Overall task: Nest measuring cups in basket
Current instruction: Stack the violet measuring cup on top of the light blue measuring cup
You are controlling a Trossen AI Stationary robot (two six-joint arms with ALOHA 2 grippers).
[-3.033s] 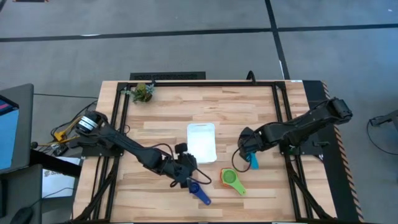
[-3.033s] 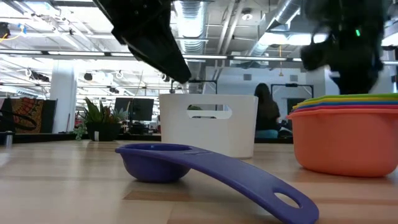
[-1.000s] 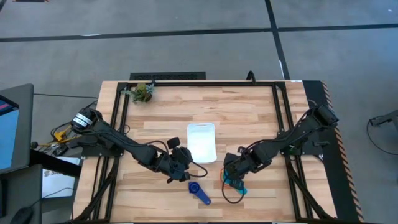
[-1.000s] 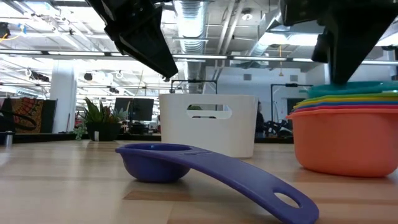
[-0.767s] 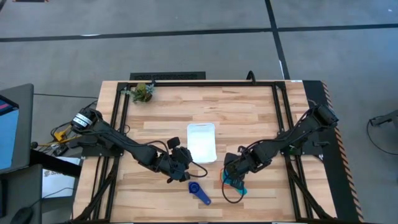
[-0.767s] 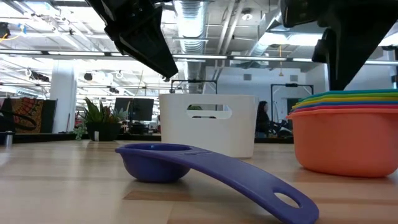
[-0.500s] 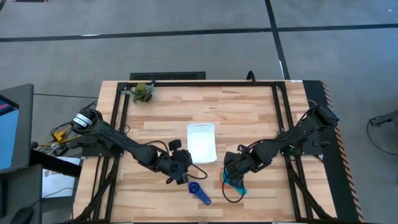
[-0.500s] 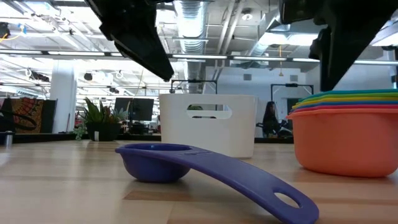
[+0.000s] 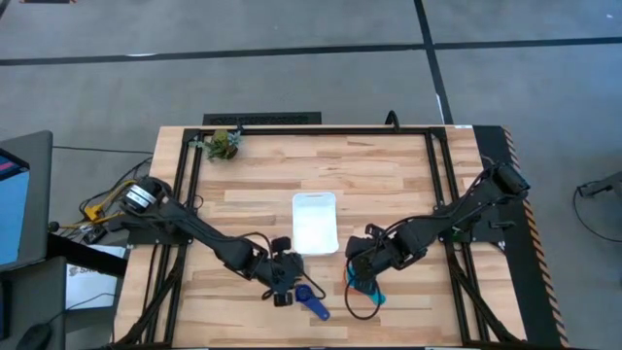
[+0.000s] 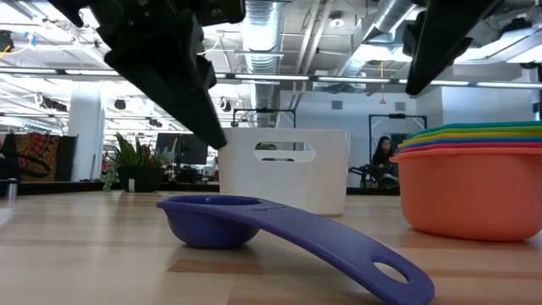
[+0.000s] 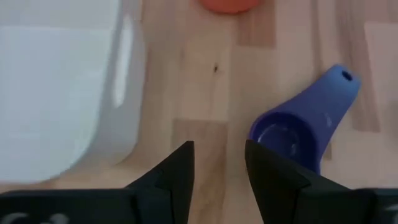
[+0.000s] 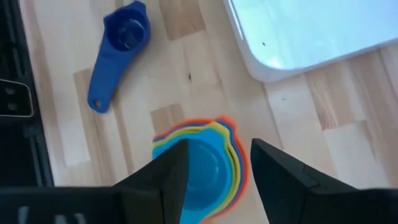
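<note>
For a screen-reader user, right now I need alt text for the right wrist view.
The right gripper, fingers open, hangs over a nested stack of coloured measuring cups on a wooden table, teal cup innermost. A lone dark blue cup lies apart, and a corner of the white basket is beyond.

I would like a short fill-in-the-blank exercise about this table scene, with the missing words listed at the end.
1. The basket holds ____ cups.
2. The cup lying alone on the table is dark ____ in colour.
3. The top cup of the nested stack is ____ in colour.
4. The right gripper hovers above the ____.

Missing words: no; blue; blue; stack
</note>
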